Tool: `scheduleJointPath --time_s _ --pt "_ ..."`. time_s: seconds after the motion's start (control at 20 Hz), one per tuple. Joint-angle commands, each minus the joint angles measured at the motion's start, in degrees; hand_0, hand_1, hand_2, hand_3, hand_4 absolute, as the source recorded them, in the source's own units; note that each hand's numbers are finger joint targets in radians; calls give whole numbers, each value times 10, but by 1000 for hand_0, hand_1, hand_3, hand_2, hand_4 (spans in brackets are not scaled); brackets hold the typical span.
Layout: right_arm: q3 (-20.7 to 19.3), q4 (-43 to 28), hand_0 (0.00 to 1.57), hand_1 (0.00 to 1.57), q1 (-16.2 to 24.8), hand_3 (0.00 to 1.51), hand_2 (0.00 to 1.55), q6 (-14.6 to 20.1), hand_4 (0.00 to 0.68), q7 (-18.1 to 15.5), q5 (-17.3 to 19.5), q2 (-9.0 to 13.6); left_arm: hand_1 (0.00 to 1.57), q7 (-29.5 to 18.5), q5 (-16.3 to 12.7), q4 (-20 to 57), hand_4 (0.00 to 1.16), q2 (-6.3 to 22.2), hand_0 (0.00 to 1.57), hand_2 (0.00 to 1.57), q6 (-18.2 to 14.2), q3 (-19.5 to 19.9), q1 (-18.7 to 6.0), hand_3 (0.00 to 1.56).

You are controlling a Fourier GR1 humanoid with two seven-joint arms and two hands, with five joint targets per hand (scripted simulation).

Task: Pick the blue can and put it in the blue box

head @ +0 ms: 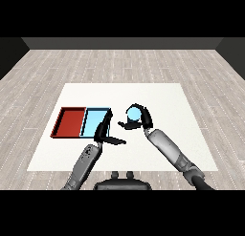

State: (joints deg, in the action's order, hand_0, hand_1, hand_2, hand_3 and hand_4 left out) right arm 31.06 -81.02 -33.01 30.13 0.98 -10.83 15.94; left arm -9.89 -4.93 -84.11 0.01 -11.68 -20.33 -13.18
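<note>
Blue can [133,114] sits at frame centre with my right robot hand [142,120] curled round it. I judge the blue box [93,121] lies just left of it, beside my left robot hand [104,131], whose fingers are straight.

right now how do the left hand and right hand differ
The right hand is curled round the blue can; the left hand holds nothing, its fingers straight. The right hand sits right of the light blue tray, apart from it; the left hand overlaps that tray's right edge in the head view. Both are black hands on grey forearms.
</note>
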Motion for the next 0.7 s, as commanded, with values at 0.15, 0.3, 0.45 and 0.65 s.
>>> scheduleJointPath --time_s 0.15,0.3,0.45,0.65 --pt "-60 19 1454 1454 -16 1380 1438 -54 591 21 62 -45 0 23 0 -22 0 0 0 0 -5 -7 -7 0" --pt "-31 -51 1467 1467 25 1380 1443 -29 584 77 111 -65 0 -18 -8 9 0 0 0 0 -18 -22 -6 0" --pt "-76 -66 1480 1480 30 1383 1450 -78 570 66 99 -41 0 -2 -18 31 0 0 0 0 -67 -54 -43 0" --pt "-83 -15 1478 1478 -6 1385 1454 -83 586 75 142 -98 0 -3 -25 73 0 0 0 0 -52 -35 -55 0"
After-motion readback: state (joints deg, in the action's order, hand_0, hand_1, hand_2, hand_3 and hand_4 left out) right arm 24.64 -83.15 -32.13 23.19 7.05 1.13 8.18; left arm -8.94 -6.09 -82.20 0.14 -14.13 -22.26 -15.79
